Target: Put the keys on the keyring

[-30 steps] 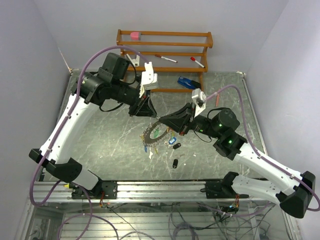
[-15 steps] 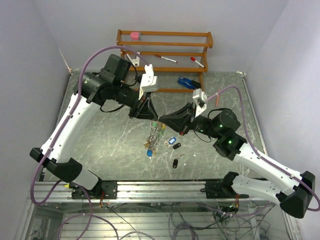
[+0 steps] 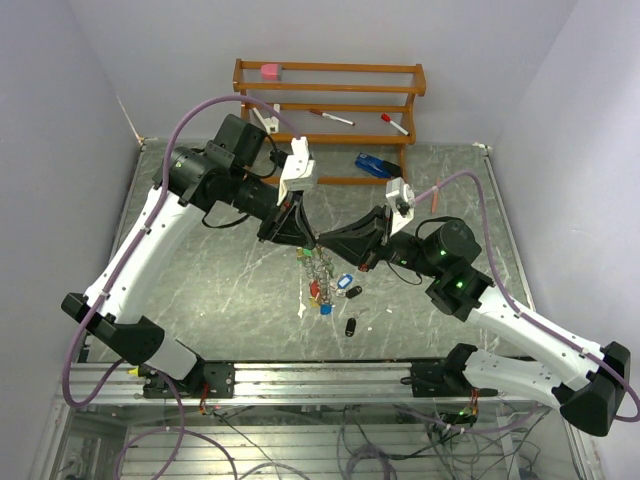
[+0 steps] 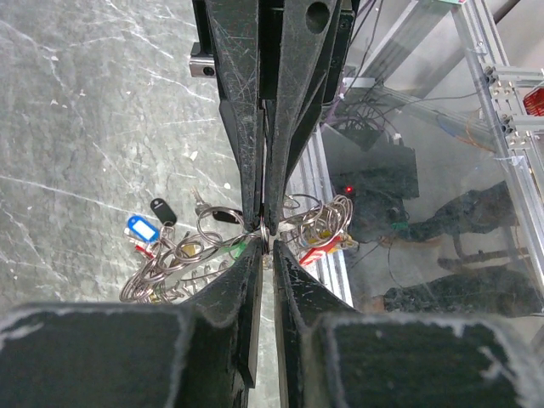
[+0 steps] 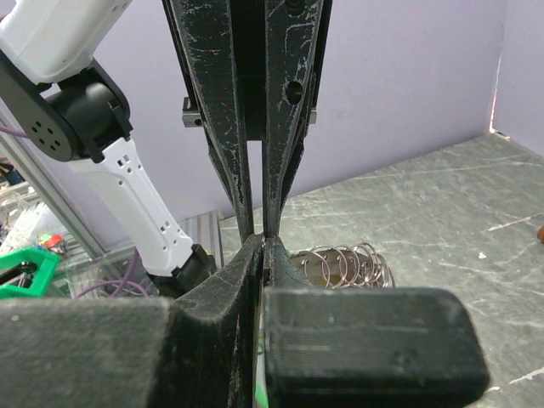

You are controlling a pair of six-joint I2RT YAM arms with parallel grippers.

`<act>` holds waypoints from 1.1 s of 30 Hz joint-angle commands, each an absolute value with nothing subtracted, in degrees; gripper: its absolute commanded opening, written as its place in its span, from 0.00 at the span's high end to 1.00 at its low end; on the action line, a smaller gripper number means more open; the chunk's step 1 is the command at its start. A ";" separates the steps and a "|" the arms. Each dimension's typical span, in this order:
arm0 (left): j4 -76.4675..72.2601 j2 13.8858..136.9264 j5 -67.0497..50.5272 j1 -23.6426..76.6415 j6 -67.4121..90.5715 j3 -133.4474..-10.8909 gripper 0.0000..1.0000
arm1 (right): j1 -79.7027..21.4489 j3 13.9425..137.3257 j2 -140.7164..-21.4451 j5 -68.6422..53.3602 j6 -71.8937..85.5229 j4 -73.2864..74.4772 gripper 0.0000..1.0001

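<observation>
The keyring (image 3: 318, 268) hangs pinched above the table (image 3: 220, 280).
Left gripper (image 3: 311, 238) and right gripper (image 3: 323, 241) meet tip to tip, clamped narrow on its wire; the cluster dangles at 6 o'clock, loose keys (image 3: 346, 284) at 4 o'clock.

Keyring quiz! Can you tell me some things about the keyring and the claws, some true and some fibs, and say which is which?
1. The left claw and the right claw meet at the keyring. True.
2. The keyring lies flat with nothing touching it. False: both claws pinch its wire, and its keys hang below them.
3. A black key lies loose on the table. True.
4. The left claw is wide open. False: it is shut on the keyring's wire.
5. The wooden rack holds nothing pink. False: a pink block sits on its top shelf.
</observation>
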State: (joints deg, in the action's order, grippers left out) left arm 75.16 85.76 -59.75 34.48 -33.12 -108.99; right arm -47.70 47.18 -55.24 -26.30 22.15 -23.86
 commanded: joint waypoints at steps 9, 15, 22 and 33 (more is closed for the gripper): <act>73.13 85.54 -59.52 34.63 -29.64 -110.64 0.92 | -47.65 47.49 -54.61 -25.48 23.25 -29.40 1.00; 75.00 86.36 -58.71 34.63 -30.04 -112.18 0.93 | -47.71 46.98 -54.48 -26.47 23.91 -28.04 1.00; 83.67 88.58 -55.57 34.63 -36.77 -114.82 0.93 | -47.66 48.33 -53.53 -27.63 22.94 -21.13 0.87; 85.72 86.67 -50.63 35.72 -38.51 -112.78 0.93 | -47.67 50.21 -52.80 -28.83 21.22 -13.00 0.73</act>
State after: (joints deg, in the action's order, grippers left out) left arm 84.47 88.23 -51.40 34.79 -37.04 -112.77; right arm -47.68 48.23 -52.86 -27.64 22.20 -15.62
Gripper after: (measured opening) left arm 0.068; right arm 0.265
